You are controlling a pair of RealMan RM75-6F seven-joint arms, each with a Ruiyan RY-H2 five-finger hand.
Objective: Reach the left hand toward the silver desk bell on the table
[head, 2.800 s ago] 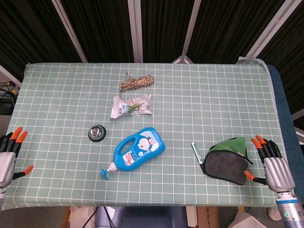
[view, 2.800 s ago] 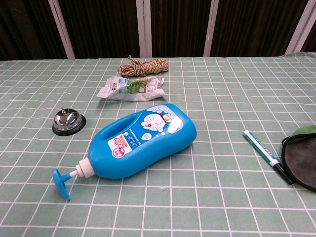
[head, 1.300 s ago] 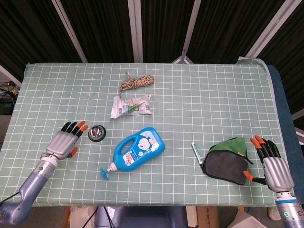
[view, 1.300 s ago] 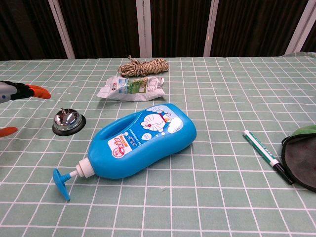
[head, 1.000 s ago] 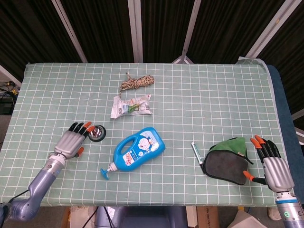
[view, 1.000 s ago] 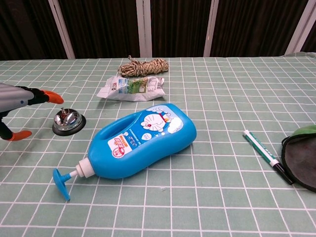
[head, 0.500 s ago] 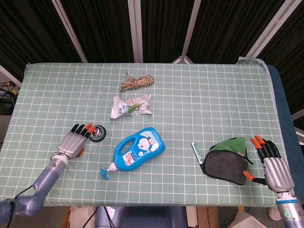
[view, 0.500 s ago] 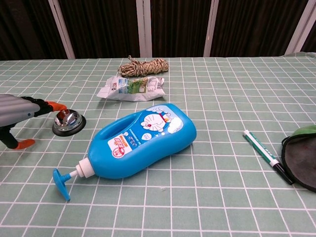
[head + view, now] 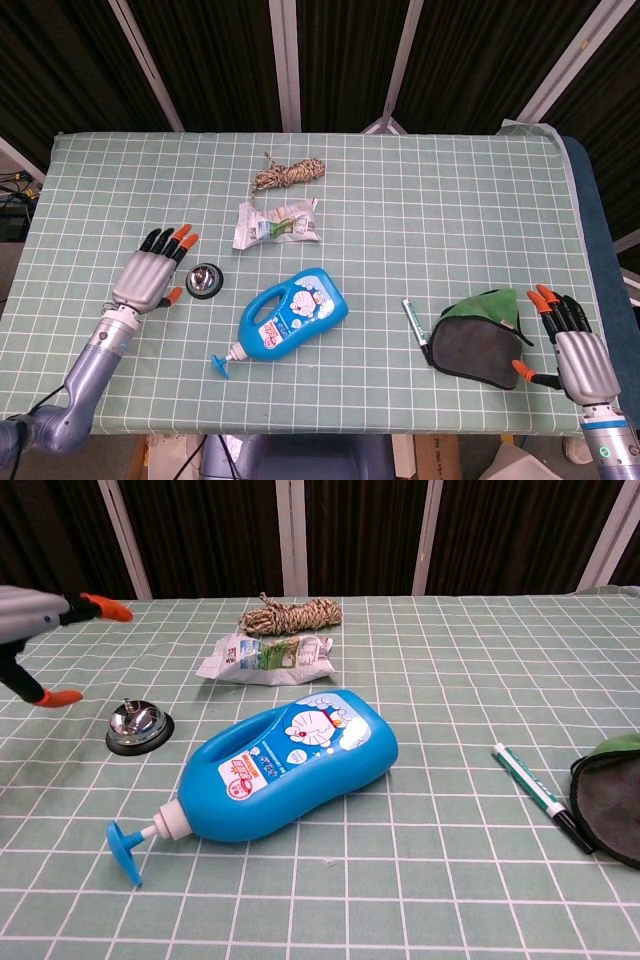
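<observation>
The silver desk bell [image 9: 204, 279] [image 9: 138, 726] on its black base stands left of centre on the green checked table. My left hand [image 9: 154, 270] [image 9: 40, 630] hovers raised just to the left of the bell, open, fingers spread and pointing away, holding nothing and not touching the bell. My right hand [image 9: 575, 350] hovers open near the table's front right corner, beside a dark pouch; the chest view does not show it.
A blue pump bottle [image 9: 288, 312] [image 9: 278, 766] lies on its side right of the bell. A crumpled wrapper [image 9: 277, 223] and a rope coil [image 9: 288, 174] lie farther back. A marker [image 9: 416, 325] and a dark-and-green pouch [image 9: 480, 336] sit at the right.
My left hand came in from the table's left edge to beside the bell, then lifted higher and slightly back in the last half second. The right hand stayed put.
</observation>
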